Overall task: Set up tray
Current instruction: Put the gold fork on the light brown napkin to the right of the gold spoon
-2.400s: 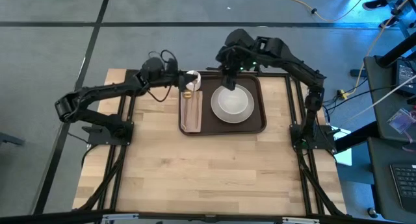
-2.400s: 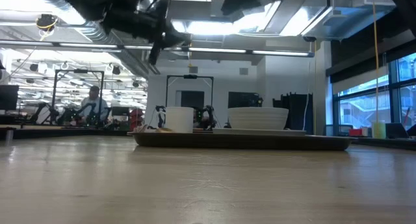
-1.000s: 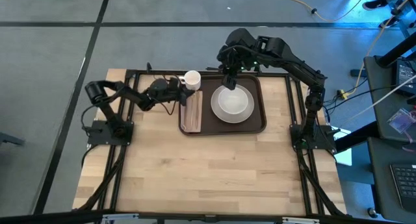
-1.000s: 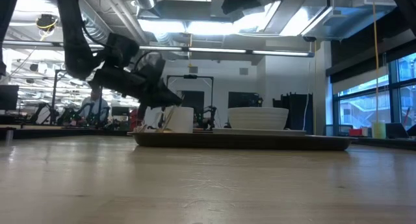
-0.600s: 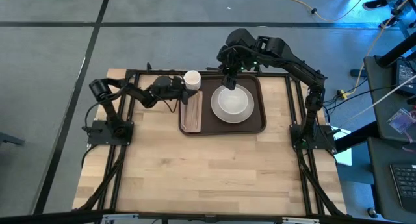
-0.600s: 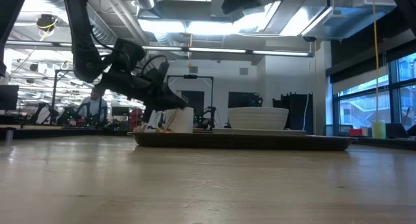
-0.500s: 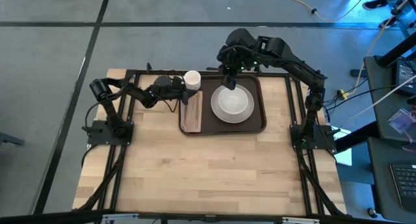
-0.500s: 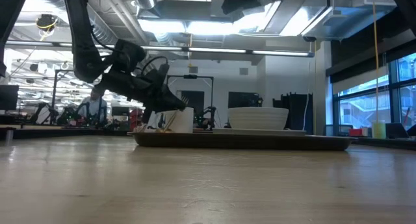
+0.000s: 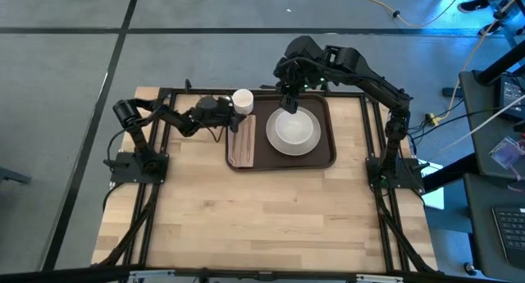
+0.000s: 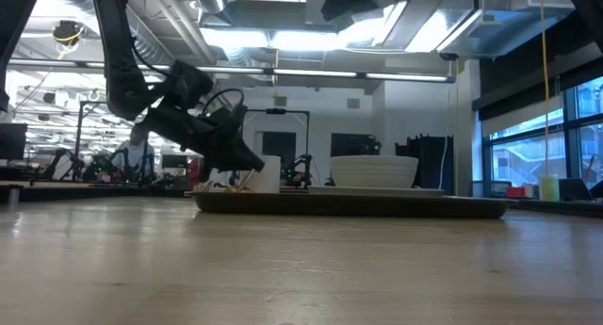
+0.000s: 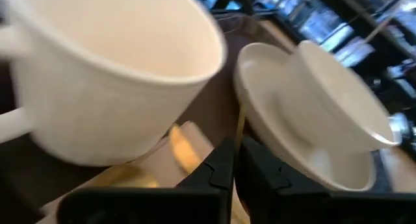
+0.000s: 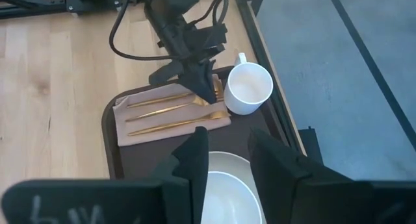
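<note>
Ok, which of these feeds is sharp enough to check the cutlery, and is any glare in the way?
Left wrist view: blurred, the cup smeared. Right wrist view: crisp, gold cutlery clear on the napkin, no glare there. Low view: ceiling lights glare against a dim room, and the tray is edge-on.

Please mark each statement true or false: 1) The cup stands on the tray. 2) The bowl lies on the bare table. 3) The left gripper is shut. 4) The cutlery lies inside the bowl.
1) The cup stands on the tray, at a corner: true.
2) False: the bowl sits on the tray.
3) The left gripper is shut, beside the cup: true.
4) False: the gold cutlery lies on the napkin, on the tray.
</note>
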Controlling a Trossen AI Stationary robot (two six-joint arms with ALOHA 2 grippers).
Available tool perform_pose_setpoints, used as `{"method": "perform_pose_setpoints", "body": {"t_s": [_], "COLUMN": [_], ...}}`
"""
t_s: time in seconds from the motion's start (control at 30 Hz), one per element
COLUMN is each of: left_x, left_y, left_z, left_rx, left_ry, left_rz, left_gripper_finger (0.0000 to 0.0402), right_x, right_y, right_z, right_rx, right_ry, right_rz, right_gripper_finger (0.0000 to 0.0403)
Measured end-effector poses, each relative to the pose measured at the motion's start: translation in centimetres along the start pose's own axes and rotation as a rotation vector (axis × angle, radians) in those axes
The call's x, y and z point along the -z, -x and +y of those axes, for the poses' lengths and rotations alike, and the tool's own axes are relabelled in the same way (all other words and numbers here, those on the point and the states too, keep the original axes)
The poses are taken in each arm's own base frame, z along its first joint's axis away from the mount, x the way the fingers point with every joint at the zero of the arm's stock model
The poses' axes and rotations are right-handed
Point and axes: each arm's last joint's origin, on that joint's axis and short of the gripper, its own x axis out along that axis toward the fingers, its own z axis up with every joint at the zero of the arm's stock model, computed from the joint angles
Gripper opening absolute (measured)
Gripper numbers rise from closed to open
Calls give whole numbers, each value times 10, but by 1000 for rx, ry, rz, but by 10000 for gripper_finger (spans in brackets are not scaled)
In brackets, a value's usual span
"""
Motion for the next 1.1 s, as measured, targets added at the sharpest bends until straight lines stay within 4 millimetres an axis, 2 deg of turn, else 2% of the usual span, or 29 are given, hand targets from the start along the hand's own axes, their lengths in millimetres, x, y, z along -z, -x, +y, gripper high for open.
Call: {"method": "perform_pose_setpoints", "body": {"t_s": [0.23,0.53,0.73,0.93,1.1], "left_x": [3,4,4,-8,-20], "left_y": [0,0,0,6,17], "left_z": [4,4,4,0,-14], "left_rx": [-71,-80,-79,-56,48], "left_ry": [3,-9,-5,-10,16], "left_rz": [6,21,19,-25,-13], "left_gripper_finger": [29,3,4,1,11], "right_x": [0,0,0,2,8], "right_y": [0,0,0,0,0], "right_z": [0,0,0,0,1], "right_rx": [0,0,0,-4,-11], "right_ry": [1,4,5,0,-26], "right_rz": [0,0,0,26,88], "right_gripper_finger": [110,110,110,110,110]}}
